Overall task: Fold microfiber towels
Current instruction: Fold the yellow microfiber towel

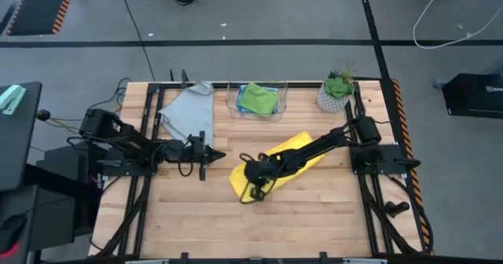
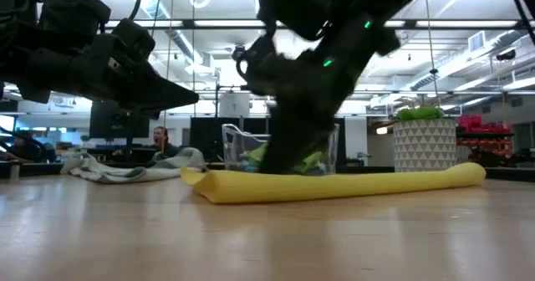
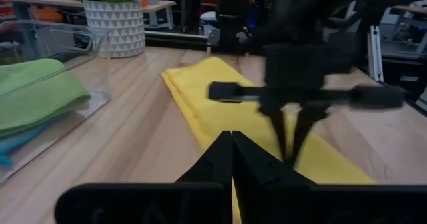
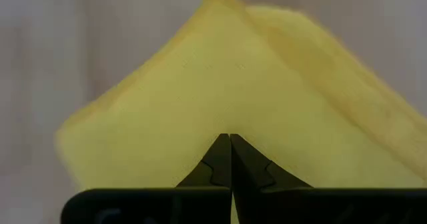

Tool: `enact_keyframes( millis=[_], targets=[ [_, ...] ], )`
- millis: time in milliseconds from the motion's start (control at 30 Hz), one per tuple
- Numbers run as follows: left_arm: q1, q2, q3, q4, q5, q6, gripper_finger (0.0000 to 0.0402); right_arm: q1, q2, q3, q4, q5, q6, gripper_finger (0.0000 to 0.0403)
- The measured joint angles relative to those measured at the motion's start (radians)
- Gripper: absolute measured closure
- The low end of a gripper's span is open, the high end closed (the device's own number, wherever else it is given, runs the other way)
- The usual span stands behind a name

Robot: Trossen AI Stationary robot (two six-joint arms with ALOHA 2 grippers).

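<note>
The yellow towel point(image 1: 292, 144) point(image 2: 334, 185) lies on the table as a long folded strip, slanting from near left to far right. My right gripper point(image 1: 253, 187) point(image 4: 230, 139) is shut and points steeply down at the strip's near-left end point(image 3: 313, 164). My left gripper point(image 1: 220, 155) point(image 3: 231, 136) hovers shut to the left of the strip, pointing level toward it and touching nothing. A crumpled grey towel point(image 1: 189, 111) point(image 2: 125, 171) lies on the table at the far left. A green towel point(image 1: 258, 97) point(image 3: 33, 91) lies on a light blue one point(image 3: 13, 147) in a clear bin. My right gripper's shut fingertips point(image 3: 293, 154) come from above, slanting down, at the top face of the yellow towel's near-left end. No cloth shows between the fingers. I cannot tell whether the tips touch the cloth or stand just above it. The towel lies flat on the table.
The clear bin point(image 1: 232, 99) stands at the far middle of the table, and a potted plant point(image 1: 336, 93) point(image 2: 425, 143) at the far right. Bare wood point(image 1: 299, 217) spreads along the near half. A person sits in the room beyond point(image 2: 159, 139).
</note>
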Motion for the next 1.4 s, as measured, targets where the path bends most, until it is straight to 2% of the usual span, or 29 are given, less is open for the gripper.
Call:
enact_keyframes(
  millis=[67,133,300,400,500,600,767,867,967,1067,1200,1333,1400],
  targets=[
    [-0.001,0.0,0.0,0.0,0.0,-0.005,0.0392,0.015,-0.031,0.0,-0.08,-0.052,-0.04,0.04],
    [-0.001,0.0,0.0,-0.003,0.0,-0.011,0.0396,0.036,-0.077,-0.002,-0.155,-0.049,-0.062,0.04],
    [-0.001,0.0,0.0,-0.034,0.0,-0.034,0.0392,0.092,-0.258,-0.049,-0.228,0.06,-0.018,0.04],
    [-0.001,0.0,0.001,-0.068,0.0,-0.043,0.0395,0.099,-0.383,-0.175,-0.278,0.171,0.133,0.0401],
    [-0.001,0.0,0.001,-0.102,0.0,-0.046,0.0397,0.073,-0.511,-0.359,-0.283,0.271,0.328,0.0402],
    [-0.001,0.0,0.001,-0.107,0.0,-0.055,0.0393,0.007,-0.599,-0.525,-0.284,0.29,0.461,0.0402],
    [-0.001,0.0,0.038,-0.162,0.0,-0.061,0.0397,-0.12,-0.64,-0.681,-0.273,0.288,0.518,0.0402],
    [-0.001,0.0,0.075,-0.226,0.0,-0.062,0.0393,-0.182,-0.629,-0.707,-0.193,0.293,0.448,0.0402],
    [-0.005,0.0,0.114,-0.3,0.0,-0.039,0.0394,-0.239,-0.603,-0.709,-0.086,0.272,0.296,0.0402],
    [-0.011,0.0,0.138,-0.37,0.0,0.002,0.0397,-0.298,-0.565,-0.688,0.004,0.215,0.144,0.0402],
    [-0.011,0.0,0.164,-0.52,0.009,-0.021,0.0393,-0.358,-0.523,-0.656,0.106,0.123,-0.032,0.0401],
    [-0.019,0.001,0.198,-0.715,0.039,-0.073,0.0397,-0.34,-0.568,-0.603,0.095,0.107,-0.131,0.0401],
    [-0.035,0.001,0.209,-0.753,0.069,-0.086,0.0397,-0.307,-0.612,-0.577,0.083,0.106,-0.136,0.0401]
  ],
)
